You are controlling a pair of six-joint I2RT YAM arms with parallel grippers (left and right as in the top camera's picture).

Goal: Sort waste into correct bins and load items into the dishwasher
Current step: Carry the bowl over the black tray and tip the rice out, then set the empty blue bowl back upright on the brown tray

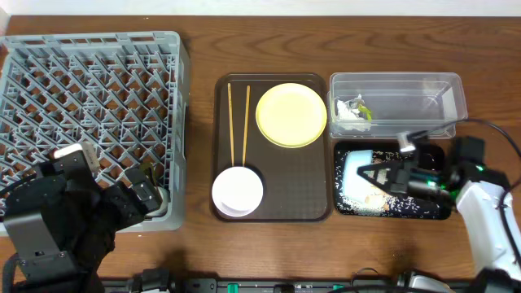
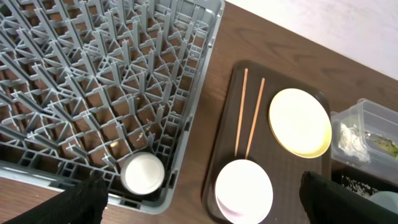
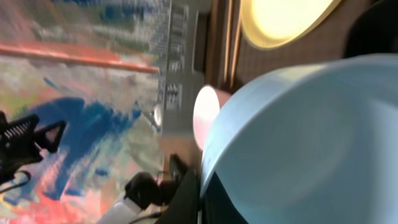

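Note:
My right gripper [image 1: 381, 175] is shut on the rim of the light blue bowl [image 1: 356, 169] and holds it tilted over the black tray [image 1: 433, 210], where rice crumbs [image 1: 370, 200] lie. The bowl fills the lower right part of the right wrist view [image 3: 298, 137]. The clear tub [image 1: 423, 89] holds white tissue [image 1: 348, 110] and the green-yellow wrapper [image 1: 367, 112]. The yellow plate [image 1: 291, 115], two chopsticks [image 1: 238, 122] and the white-pinkish bowl [image 1: 237, 190] lie on the brown tray. My left gripper [image 2: 202, 190] is open and empty above the grey dish rack's [image 1: 89, 98] front right corner.
The brown serving tray [image 1: 313, 183] sits between the rack and the bins. A small white cup [image 2: 143, 173] stands in the rack's front right corner. The black tray lies right in front of the clear tub. Bare wood shows along the table's far edge.

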